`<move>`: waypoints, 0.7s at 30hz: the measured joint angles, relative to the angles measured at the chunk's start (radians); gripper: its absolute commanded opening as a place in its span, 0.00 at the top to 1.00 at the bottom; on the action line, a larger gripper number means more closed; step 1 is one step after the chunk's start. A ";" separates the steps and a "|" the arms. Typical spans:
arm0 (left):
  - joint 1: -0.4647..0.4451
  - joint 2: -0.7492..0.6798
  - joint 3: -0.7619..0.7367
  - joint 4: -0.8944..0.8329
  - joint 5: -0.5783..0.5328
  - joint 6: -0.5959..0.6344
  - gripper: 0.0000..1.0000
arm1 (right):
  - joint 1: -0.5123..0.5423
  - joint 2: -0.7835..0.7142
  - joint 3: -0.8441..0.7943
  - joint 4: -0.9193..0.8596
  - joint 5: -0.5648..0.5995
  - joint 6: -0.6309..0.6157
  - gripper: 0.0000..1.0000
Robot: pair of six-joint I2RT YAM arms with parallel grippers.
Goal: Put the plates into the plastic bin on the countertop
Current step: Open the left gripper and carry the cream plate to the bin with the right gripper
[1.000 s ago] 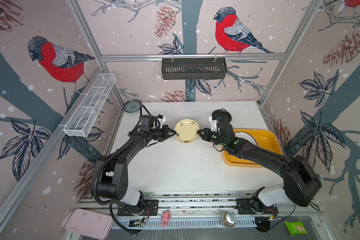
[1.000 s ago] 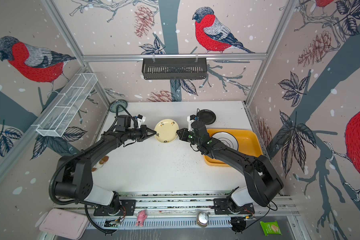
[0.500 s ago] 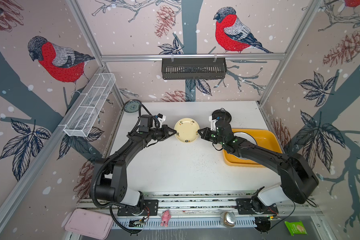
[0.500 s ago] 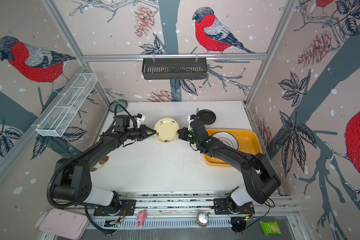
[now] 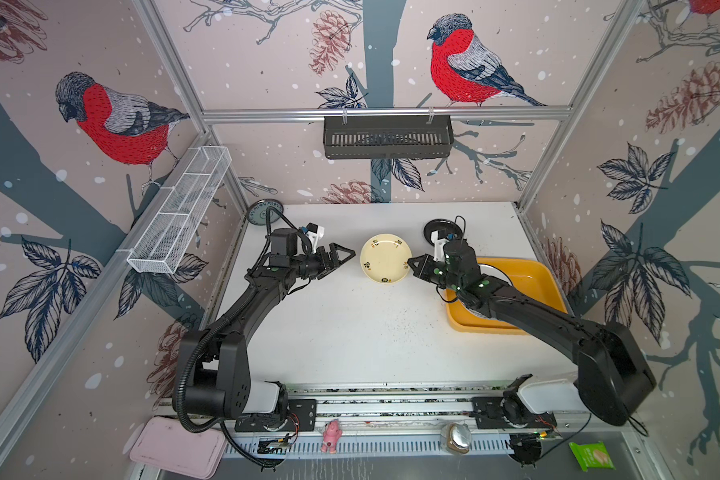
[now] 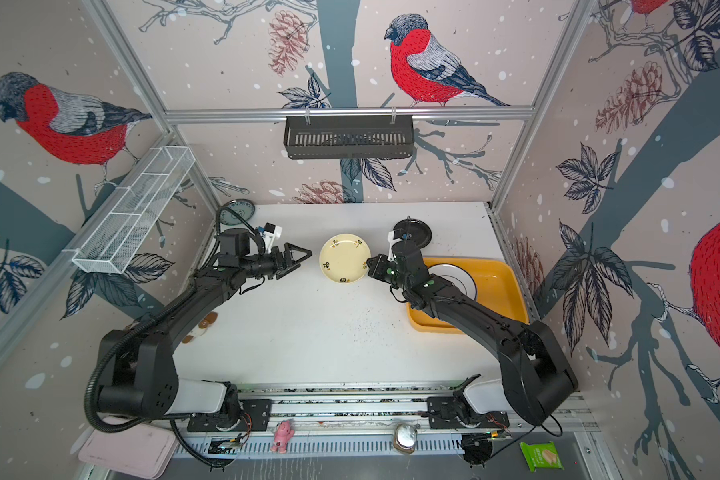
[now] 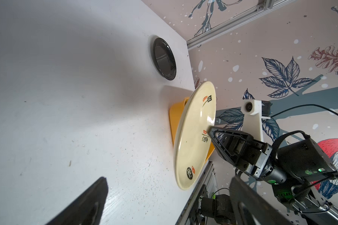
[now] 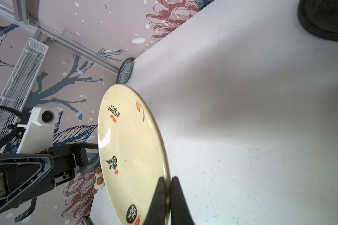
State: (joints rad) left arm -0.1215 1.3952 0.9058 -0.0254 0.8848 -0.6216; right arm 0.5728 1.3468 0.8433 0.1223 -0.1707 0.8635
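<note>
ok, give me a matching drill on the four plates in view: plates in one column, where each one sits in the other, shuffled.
Plates:
1. cream plate
2. black plate
3. teal plate
4. white plate

Places:
a. lying in the yellow bin
b. tilted, rim pinched in the right gripper
c. by the far left corner of the countertop
d. flat on the countertop, just past the bin's far side

Pairs: 1-b, 2-d, 3-c, 4-a
</note>
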 measured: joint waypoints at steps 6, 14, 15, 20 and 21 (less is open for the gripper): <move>0.000 -0.004 -0.036 0.097 0.045 -0.039 0.04 | -0.102 -0.182 -0.072 -0.088 0.032 0.004 0.98; -0.046 0.003 -0.094 0.323 0.173 -0.175 0.04 | -0.298 -0.484 -0.216 -0.267 0.071 0.030 0.97; -0.053 0.003 -0.095 0.341 0.185 -0.187 0.04 | -0.322 -0.517 -0.230 -0.295 0.071 0.030 0.97; -0.088 -0.004 -0.096 0.399 0.220 -0.211 0.04 | -0.447 -0.619 -0.264 -0.415 0.066 0.028 0.97; -0.094 -0.005 -0.096 0.404 0.223 -0.211 0.04 | -0.468 -0.628 -0.266 -0.435 0.065 0.024 0.97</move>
State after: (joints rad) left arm -0.2153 1.3903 0.8101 0.3790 1.1076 -0.8330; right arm 0.1043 0.7189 0.5770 -0.3130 -0.1059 0.8871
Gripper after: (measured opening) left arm 0.963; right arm 0.077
